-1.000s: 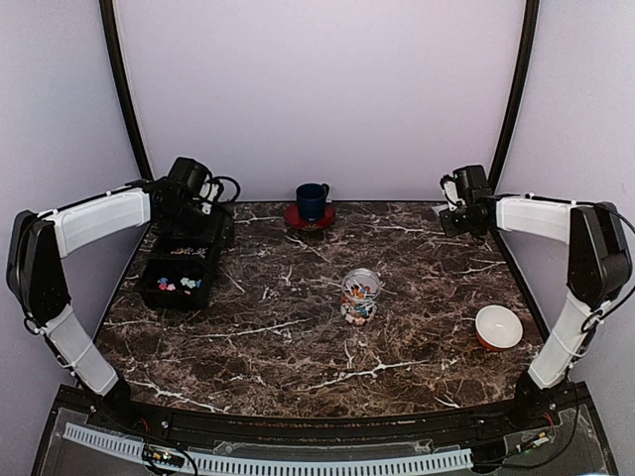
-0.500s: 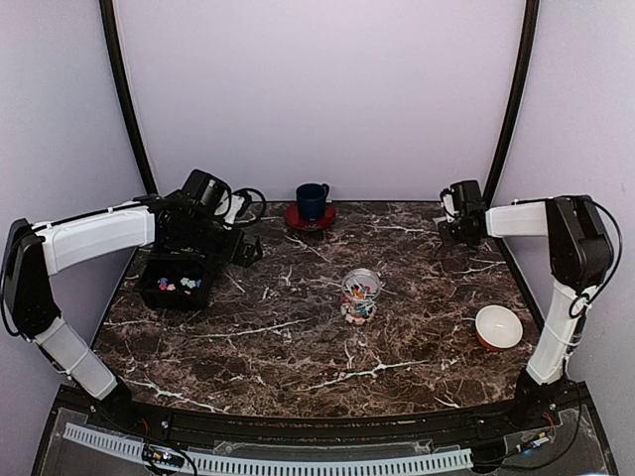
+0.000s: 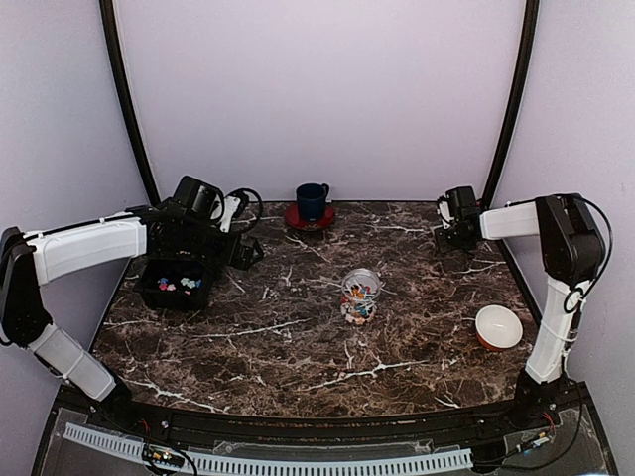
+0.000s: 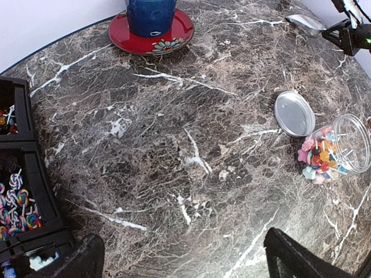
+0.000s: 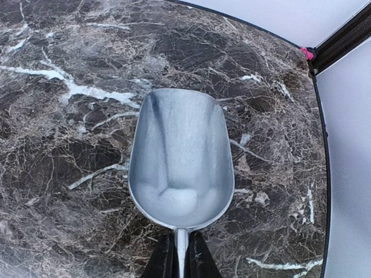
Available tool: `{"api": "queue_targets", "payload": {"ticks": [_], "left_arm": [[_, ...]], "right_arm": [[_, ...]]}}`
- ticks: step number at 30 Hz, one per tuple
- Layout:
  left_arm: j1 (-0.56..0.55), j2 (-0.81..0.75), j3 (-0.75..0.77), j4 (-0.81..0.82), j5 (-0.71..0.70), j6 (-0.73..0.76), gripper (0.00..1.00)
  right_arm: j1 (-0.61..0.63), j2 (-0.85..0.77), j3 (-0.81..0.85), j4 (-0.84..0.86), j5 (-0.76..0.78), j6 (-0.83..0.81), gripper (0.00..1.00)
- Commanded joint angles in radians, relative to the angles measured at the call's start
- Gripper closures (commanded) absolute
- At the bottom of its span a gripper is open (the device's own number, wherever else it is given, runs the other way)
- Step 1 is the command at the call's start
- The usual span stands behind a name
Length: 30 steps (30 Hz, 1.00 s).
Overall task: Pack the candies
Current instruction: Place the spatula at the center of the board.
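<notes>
Over the last second the left gripper (image 3: 244, 254) has swung off the black tray (image 3: 149, 290) at 9 o'clock and come toward the middle of the table. It now hangs at about 10 o'clock, jaws wide apart and empty. The left wrist view looks out across bare marble to the jar (image 4: 335, 152).

The right gripper (image 3: 446, 234) has drifted only a little inward at 2 o'clock while its elbow folded upright. It is clamped on the handle of a metal scoop (image 5: 181, 162), and the bowl of the scoop is empty and hovers over the far right corner.

The candies (image 4: 317, 161) lie in two places. A coloured heap fills the bottom of the jar just right of centre, and more (image 4: 16, 204) sit in the tray compartments. The jar seems to stand upright with its mouth open, though the slanted view makes that hard to confirm. Its lid (image 4: 294, 113) lies flat just beside it, toward 12 o'clock.

Packing looks partly done, since the tray is not emptied and the jar is uncapped. With the left arm leaving the tray, it is probably heading for the jar or the lid. The scoop is well apart from both candy piles.
</notes>
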Motion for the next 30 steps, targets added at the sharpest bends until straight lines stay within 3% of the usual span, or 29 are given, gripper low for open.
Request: {"api": "queue_targets", "payload": {"ticks": [1, 30], "left_arm": [[-0.003, -0.074, -0.029, 0.052, -0.006, 0.000, 0.01], [-0.001, -0.128, -0.060, 0.089, -0.047, 0.015, 0.01]], "right_arm": [[-0.003, 0.028, 0.024, 0.027, -0.022, 0.017, 0.95], [-0.003, -0.037, 0.041, -0.057, -0.068, 0.041, 0.76]]}}
